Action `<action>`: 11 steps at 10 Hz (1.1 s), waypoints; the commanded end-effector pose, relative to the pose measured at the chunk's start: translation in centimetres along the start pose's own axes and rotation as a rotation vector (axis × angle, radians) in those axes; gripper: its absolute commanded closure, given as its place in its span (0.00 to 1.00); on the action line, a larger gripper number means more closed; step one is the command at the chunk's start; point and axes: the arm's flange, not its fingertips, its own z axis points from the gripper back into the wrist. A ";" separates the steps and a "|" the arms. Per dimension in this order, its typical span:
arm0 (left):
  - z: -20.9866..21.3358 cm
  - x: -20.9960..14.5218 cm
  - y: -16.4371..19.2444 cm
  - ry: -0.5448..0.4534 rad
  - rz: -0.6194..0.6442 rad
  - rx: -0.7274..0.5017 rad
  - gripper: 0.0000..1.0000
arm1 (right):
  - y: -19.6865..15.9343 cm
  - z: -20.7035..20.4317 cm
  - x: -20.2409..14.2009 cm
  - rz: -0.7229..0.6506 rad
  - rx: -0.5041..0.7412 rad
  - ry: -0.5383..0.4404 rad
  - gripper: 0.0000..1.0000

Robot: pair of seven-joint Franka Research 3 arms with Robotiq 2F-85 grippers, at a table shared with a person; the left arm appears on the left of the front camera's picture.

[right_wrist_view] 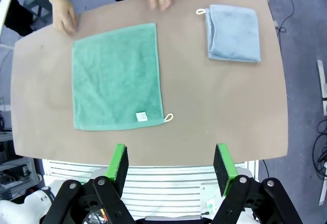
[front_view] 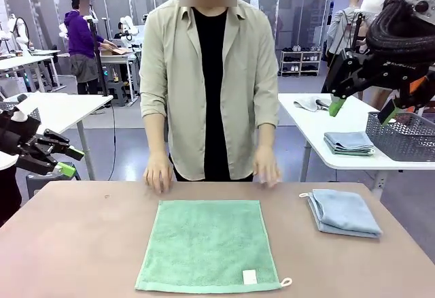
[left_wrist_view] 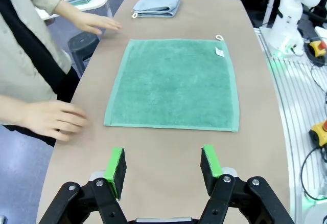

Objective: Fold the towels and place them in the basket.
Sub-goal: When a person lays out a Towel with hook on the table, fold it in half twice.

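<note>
Between the arms, seen from my station: both tools hang clear of the work. Left gripper (left_wrist_view: 163, 162) is released, its green pads apart with nothing between them, and it hovers off the left end of the table (front_view: 81, 243). Right gripper (front_view: 362, 109) is also released and empty, raised high over the right side.

Green towel (front_view: 207, 243) lies spread flat at the table's middle, unfolded. It is ahead of the left gripper and well apart from it, and below and to the left of the right gripper. Its white label and its loop sit at the near right corner. Blue towel (front_view: 343, 211) lies folded just to the right of the green one, not touching it, and is nearer the right gripper. The person's hands (front_view: 160, 172) rest on the table at the green towel's far edge. Basket (front_view: 408, 141) stands on the white side table beyond the right end, well apart from both towels.

Hazards, as I judge them:
- A descent toward the far corners could meet the person's hands.
- A shallow pinch may slide the flat cloth rather than lift its edge.
- Lifting the blue towel by one layer could undo its fold.
- The basket's position may strain the right arm's reach.
</note>
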 end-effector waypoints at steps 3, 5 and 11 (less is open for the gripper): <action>-2.9 7.8 -0.5 0.257 -0.042 -0.049 0.25 | 3.7 -0.8 1.4 0.328 -0.100 0.073 0.16; -7.3 13.4 -1.2 0.465 -0.020 -0.091 0.25 | 6.2 -3.6 2.0 0.616 -0.087 0.154 0.16; -17.5 17.7 -5.1 0.815 0.051 -0.182 0.25 | 8.1 -18.8 -4.1 1.428 0.223 0.268 0.16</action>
